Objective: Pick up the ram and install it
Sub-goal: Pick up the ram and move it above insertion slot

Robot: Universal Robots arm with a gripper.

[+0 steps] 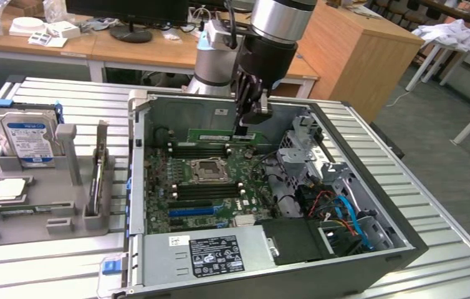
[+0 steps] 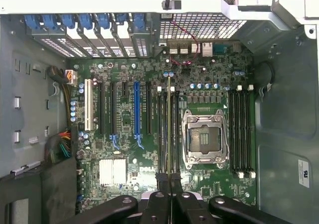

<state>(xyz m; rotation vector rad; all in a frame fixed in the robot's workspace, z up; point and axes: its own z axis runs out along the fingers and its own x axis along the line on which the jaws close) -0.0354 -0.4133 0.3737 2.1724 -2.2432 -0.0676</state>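
Exterior view: pinching the ram [image 1: 214, 135] level in the pincer [image 1: 242, 132], inside the open case [image 1: 139, 187], toward the slatted metal table's [image 1: 35, 261] edge nearest the wooden desks.

Wrist view: held edge-on along a memory slot beside the processor socket [image 2: 203, 139]. Might jam or bend if pressed askew.

Workshop room; hard drive [image 1: 28, 134] racked by the table's edge at the exterior view's left.

A lab: open computer case [image 1: 177, 112] on a slatted metal bench [image 1: 52, 274], wooden desks [image 1: 135, 51] and monitor [image 1: 127, 9] behind.
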